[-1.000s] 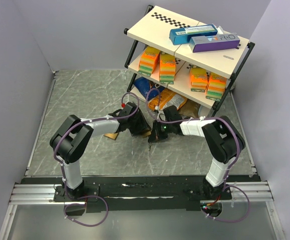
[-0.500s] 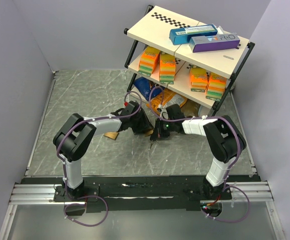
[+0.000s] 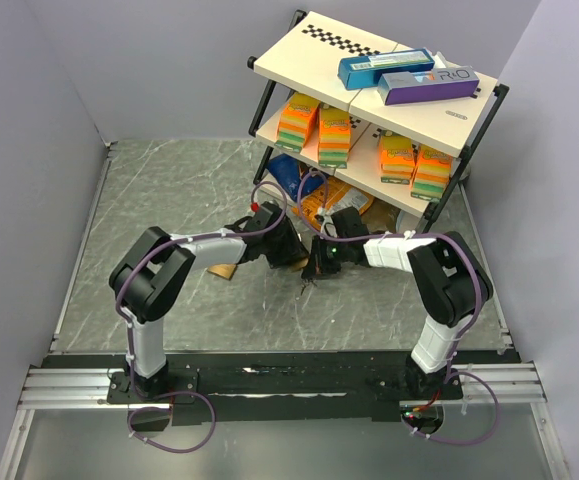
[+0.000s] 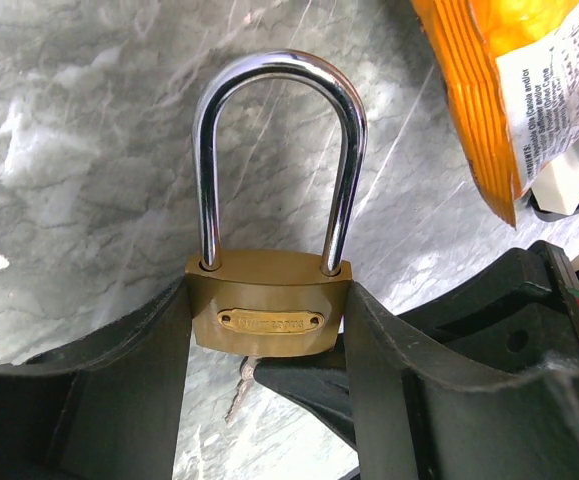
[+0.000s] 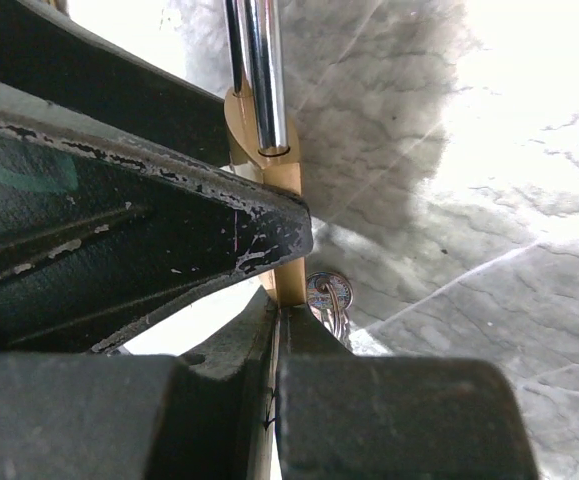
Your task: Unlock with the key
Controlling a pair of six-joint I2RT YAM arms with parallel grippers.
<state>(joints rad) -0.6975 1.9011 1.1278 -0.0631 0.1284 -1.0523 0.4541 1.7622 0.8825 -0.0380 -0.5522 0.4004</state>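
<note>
The left arm's fingers (image 4: 139,370) clamp the silver-shackled brass padlock (image 4: 269,310) upright at frame centre, while the right arm's fingers (image 5: 389,410), clenched together, sit right under its base, where the tiny thin metal key (image 4: 241,385) juts downward.

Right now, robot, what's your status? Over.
Left gripper clamped on padlock, shackle closed. Right gripper shut beneath it, key at its tips. Orange bag nearby, apart.
</note>
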